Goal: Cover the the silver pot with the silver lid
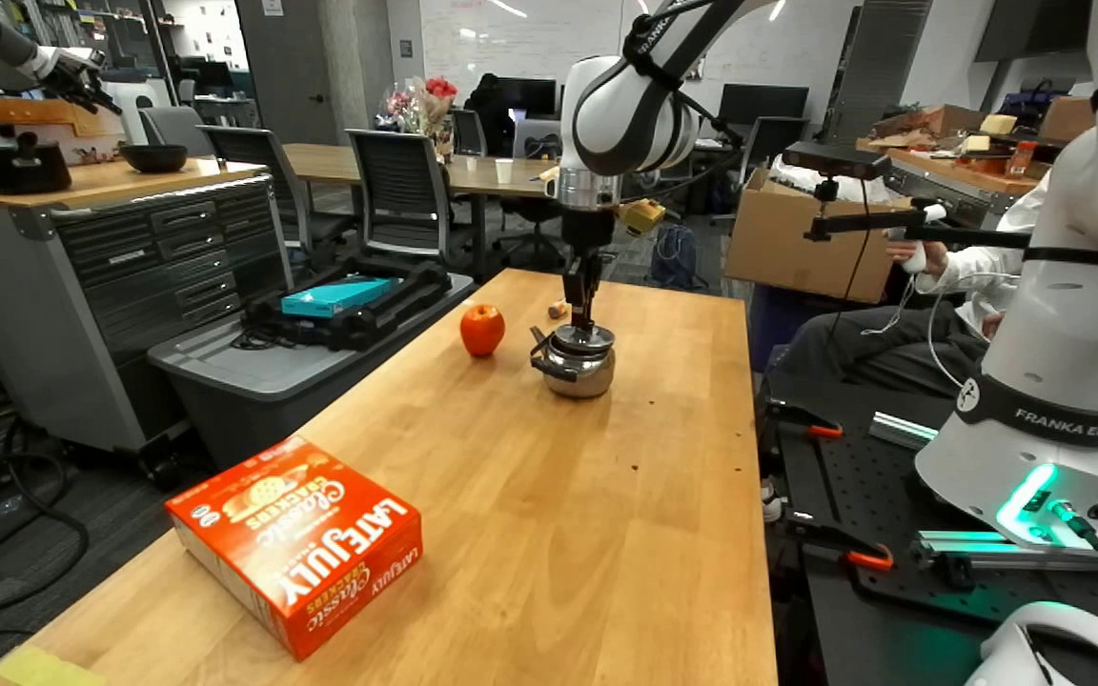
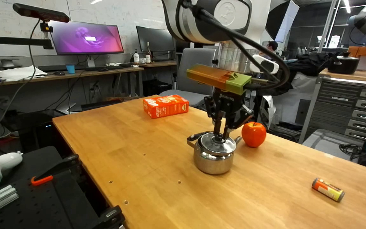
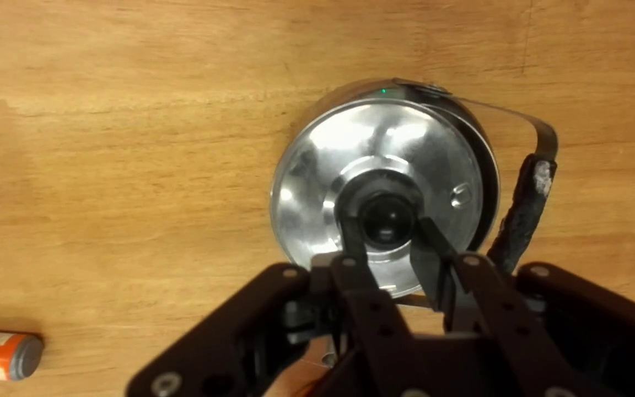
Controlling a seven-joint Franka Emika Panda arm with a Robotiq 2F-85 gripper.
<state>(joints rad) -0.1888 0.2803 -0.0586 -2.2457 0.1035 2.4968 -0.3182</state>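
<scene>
The silver pot (image 1: 579, 381) stands upright on the table, also in an exterior view (image 2: 213, 163) and the wrist view (image 3: 350, 95). Its black-gripped handle (image 3: 521, 215) leans out to one side. The silver lid (image 3: 315, 182) is at the pot's mouth, also in an exterior view (image 2: 210, 144). It sits off centre, leaving a dark crescent of opening on the handle side. I cannot tell whether it rests fully on the rim. My gripper (image 3: 388, 223) points down, its fingers closed on both sides of the lid's black knob; it shows in both exterior views (image 1: 583, 324) (image 2: 221, 137).
A red fruit (image 1: 482, 331) stands close beside the pot, near the spout (image 2: 238, 139). A small orange cylinder (image 2: 328, 190) lies on the table, also in the wrist view (image 3: 0, 354). An orange cracker box (image 1: 301, 543) lies farther along the table.
</scene>
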